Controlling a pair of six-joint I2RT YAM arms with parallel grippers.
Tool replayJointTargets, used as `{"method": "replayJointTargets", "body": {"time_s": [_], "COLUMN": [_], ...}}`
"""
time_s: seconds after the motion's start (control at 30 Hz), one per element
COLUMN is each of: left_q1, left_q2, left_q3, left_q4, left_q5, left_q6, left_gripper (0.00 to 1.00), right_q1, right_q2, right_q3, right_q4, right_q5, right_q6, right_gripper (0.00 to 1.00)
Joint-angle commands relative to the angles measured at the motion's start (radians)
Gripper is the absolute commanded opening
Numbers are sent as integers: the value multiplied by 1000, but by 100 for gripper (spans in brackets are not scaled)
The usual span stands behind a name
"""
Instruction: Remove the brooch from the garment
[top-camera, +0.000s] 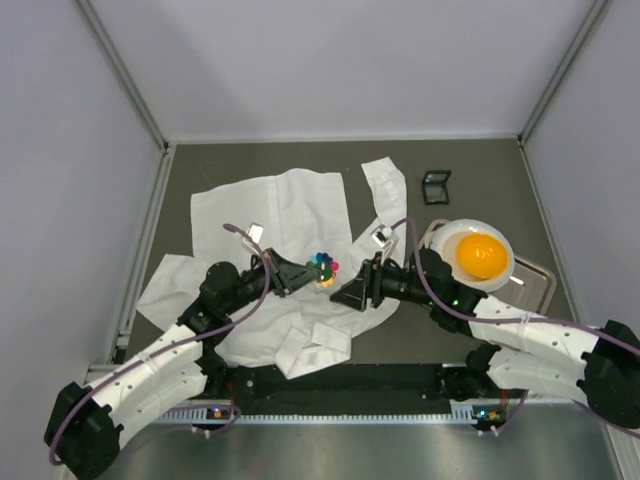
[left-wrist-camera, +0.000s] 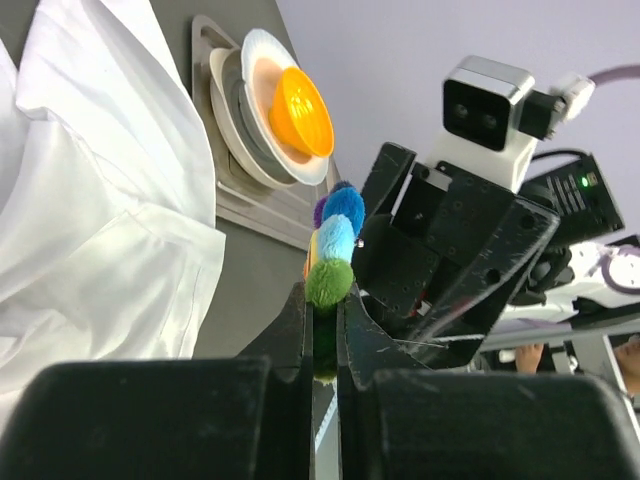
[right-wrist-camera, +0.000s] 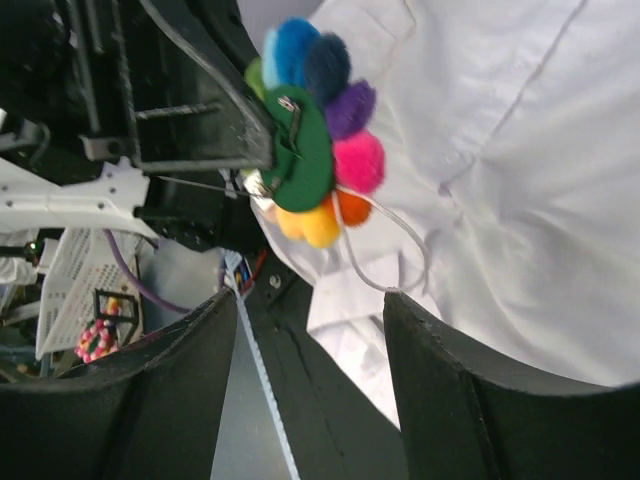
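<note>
The brooch (top-camera: 325, 267), a small flower of coloured pom-poms, is held well above the front of the white shirt (top-camera: 270, 205). My left gripper (top-camera: 306, 277) is shut on it; in the left wrist view (left-wrist-camera: 325, 305) the jaws clamp its green pom (left-wrist-camera: 330, 282). The right wrist view shows the brooch's green back and pin (right-wrist-camera: 305, 160) over the shirt (right-wrist-camera: 520, 150), with a thin clear loop (right-wrist-camera: 385, 255) hanging from it. My right gripper (top-camera: 352, 292) is open and empty, facing the brooch from close by (right-wrist-camera: 310, 335).
A white plate with an orange bowl (top-camera: 481, 256) sits on a metal tray (top-camera: 538, 287) at the right; it also shows in the left wrist view (left-wrist-camera: 300, 110). A small black frame (top-camera: 436, 186) lies at the back right. The shirt's sleeves spread left and back.
</note>
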Motion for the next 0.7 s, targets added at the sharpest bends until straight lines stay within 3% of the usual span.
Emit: {"method": "replayJointTargets", "body": {"time_s": [0.0, 0.23, 0.67], "left_q1": [-2, -2, -2], "left_q2": [-44, -53, -53], "left_q3": [-35, -89, -152], "left_q4": [66, 149, 292], "left_q5": [-75, -29, -33], "left_q6": [-64, -134, -225], "left_gripper": [0, 0, 0], "right_q1": [49, 48, 45], "right_q2": [38, 16, 117], "right_q3": [-11, 3, 17], "right_q4": [286, 252, 402], "right_q5": [142, 270, 198], "right_q6": [62, 76, 170], "right_gripper": [60, 57, 39]}}
